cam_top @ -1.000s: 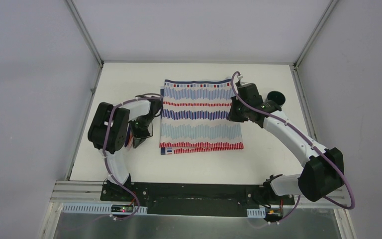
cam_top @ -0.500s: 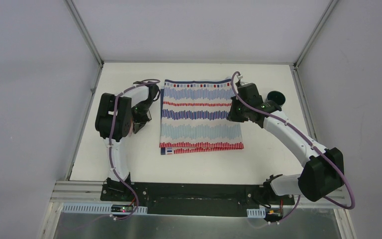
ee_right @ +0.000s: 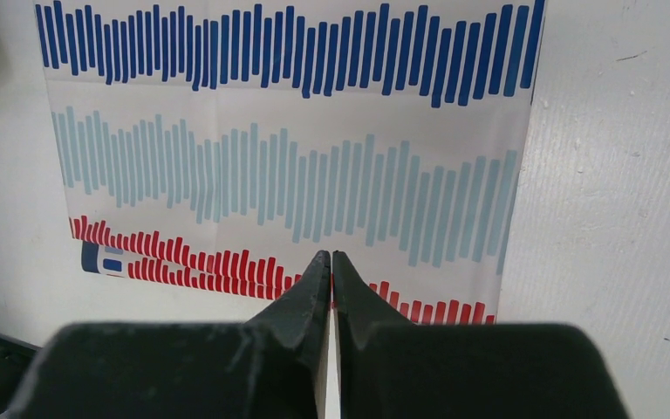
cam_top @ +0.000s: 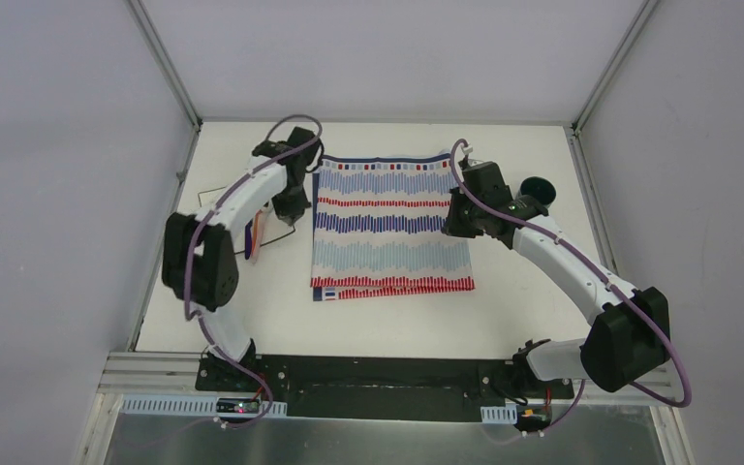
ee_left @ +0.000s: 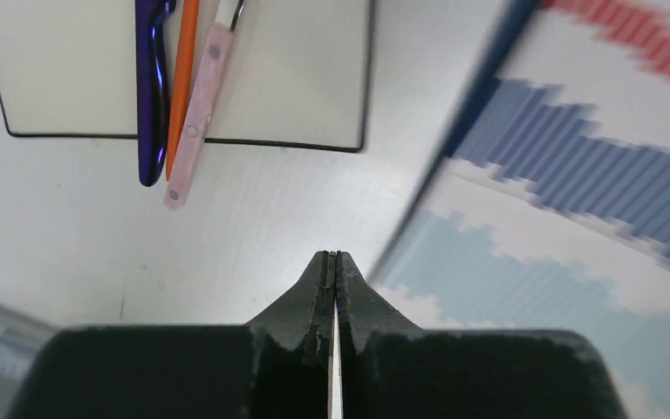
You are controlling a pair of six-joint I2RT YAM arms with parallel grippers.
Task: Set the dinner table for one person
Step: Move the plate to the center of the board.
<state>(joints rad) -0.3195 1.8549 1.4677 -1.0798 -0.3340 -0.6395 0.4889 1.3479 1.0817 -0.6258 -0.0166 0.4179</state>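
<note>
Over the last second the left arm has swung from the lower left of the overhead view, beside the near corner of the striped red, blue and white cloth (cam_top: 387, 228), up to the cloth's upper left edge. The right arm has not moved.

The left gripper (ee_left: 331, 257) is clenched with its jaws pressed flat together and nothing between them. In its wrist view it hangs over bare tabletop just off the cloth's edge. At the upper left of that view sits the white square plate (ee_left: 297, 78) with a thin dark rim. Across it lie a blue-handled utensil (ee_left: 150, 87), an orange-handled utensil (ee_left: 183, 78) and a pink-handled utensil (ee_left: 196, 113), all untouched.

The right gripper (ee_right: 331, 256) is also clenched and empty, over the red band at the bottom of its own view.

The large flat matte-white dinner table (cam_top: 387, 320) fills the centre of the overhead view. The cloth lies flat across its middle and a dark round cup (cam_top: 541, 189) stands at the right.

The cloth looks laid and let go. The plate and cutlery are still off to the left, so most of the setting is probably still to do, and the left arm's swing may be a repositioning towards them.
</note>
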